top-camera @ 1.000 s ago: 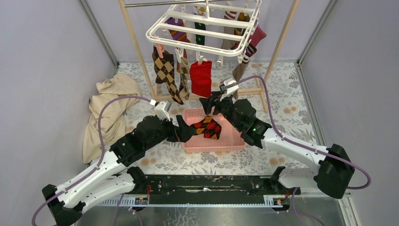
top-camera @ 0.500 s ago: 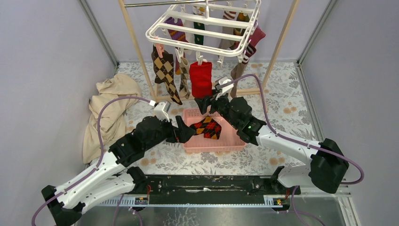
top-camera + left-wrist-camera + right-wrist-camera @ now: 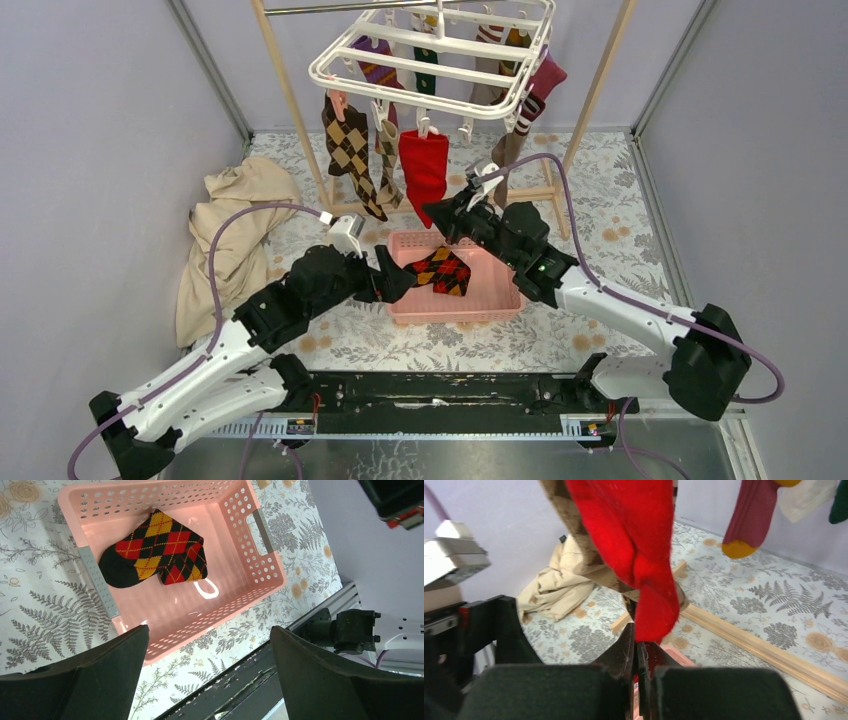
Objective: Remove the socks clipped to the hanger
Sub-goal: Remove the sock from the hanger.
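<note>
Your right hand (image 3: 434,213) has closed on the lower end of the red sock (image 3: 423,165), which hangs clipped to the white hanger (image 3: 430,60). Right wrist view: the pinch looks firm, ready to pull. Left wrist view: your left hand (image 3: 210,675) is wide open and empty above the pink basket (image 3: 260,555).

You had a table (image 3: 620,210) covered in a fern-and-flower print, and directly on it sat a pink basket (image 3: 450,310), a crumpled beige cloth (image 3: 235,225) at its left edge and a wooden frame (image 3: 292,100).

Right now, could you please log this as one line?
right gripper shut on red sock | left gripper open at basket | argyle sock inside
</note>
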